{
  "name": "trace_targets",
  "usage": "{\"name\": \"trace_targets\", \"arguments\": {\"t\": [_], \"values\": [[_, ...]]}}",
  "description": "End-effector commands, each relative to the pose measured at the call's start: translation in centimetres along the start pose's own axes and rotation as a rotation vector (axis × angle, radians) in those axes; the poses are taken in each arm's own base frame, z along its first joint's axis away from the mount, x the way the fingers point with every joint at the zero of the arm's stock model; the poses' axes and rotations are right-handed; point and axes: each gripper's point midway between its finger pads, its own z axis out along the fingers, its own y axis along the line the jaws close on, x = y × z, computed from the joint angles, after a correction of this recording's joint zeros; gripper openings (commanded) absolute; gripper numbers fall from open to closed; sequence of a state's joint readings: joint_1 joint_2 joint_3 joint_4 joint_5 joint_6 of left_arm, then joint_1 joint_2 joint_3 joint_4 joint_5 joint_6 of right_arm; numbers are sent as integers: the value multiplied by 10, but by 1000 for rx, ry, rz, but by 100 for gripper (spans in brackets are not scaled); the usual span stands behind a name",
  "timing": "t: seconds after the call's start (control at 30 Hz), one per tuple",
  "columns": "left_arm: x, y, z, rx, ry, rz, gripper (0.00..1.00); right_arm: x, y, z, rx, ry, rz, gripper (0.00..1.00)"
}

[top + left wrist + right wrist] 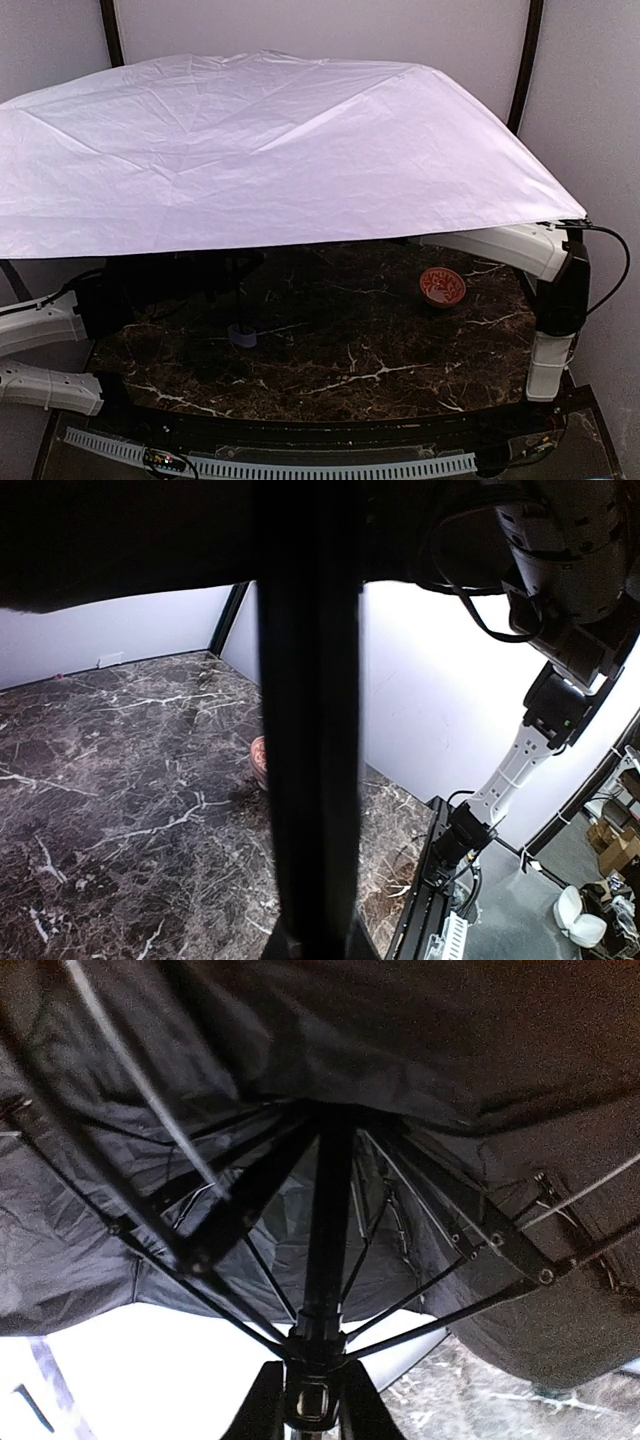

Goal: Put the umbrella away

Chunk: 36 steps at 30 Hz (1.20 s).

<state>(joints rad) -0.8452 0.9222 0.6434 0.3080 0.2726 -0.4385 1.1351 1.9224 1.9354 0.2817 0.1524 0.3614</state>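
The umbrella [260, 150] stands open, and its pale lavender-white canopy covers about a third of the top view. Its small lavender handle [241, 335] rests near the table. Both grippers are hidden under the canopy there. In the left wrist view, my left gripper [310, 948] is shut on the black shaft [305, 730], which runs straight up from its fingers. In the right wrist view, my right gripper [312, 1405] is closing on the black runner [318, 1350], where the ribs [440, 1295] meet the shaft. The black lining [420, 1050] fills the view above it.
A red-patterned bowl [442, 285] sits on the dark marble table [350, 370] at the right, and shows partly behind the shaft in the left wrist view [258, 763]. The right arm [555, 300] rises at the table's right edge. White walls enclose the table.
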Motion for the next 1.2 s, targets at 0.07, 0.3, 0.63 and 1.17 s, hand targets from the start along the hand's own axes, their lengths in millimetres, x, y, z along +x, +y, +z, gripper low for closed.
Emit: {"name": "trace_targets", "arguments": {"t": [0.07, 0.3, 0.63, 1.17], "values": [[-34, -8, -8, -19, -100, 120, 0, 13, -18, 3, 64, 36, -13, 8], [-49, -1, -7, -100, -108, 223, 0, 49, -24, -1, 76, 122, 11, 7], [-87, -17, -17, -84, -242, 277, 0, 109, -11, -17, 10, 300, -6, 9], [-94, -14, -20, -102, -309, 321, 0, 194, -7, -55, -1, 472, 77, 10]]}}
